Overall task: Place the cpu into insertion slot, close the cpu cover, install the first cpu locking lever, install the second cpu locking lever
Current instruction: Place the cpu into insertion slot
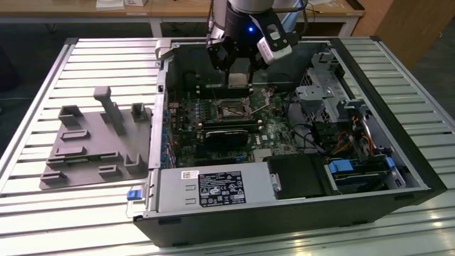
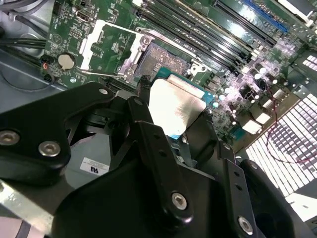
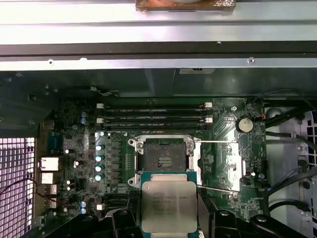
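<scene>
Cpu (image 3: pixel 168 206) pinched by two opposite edges in the gripper (image 3: pixel 168 221), black fingers (image 2: pixel 148 134) closed onto it, silvery top turned toward the first wrist view. Held level in the air over the green board, near the insertion slot (image 3: pixel 162 159) but not seated in it. Slot bare and dark inside its silver rim. Cpu cover (image 3: pixel 200 163) flipped open beside the slot. All inside an open computer case (image 1: pixel 384 176) lying on the slatted desk (image 1: pixel 71 213).
</scene>
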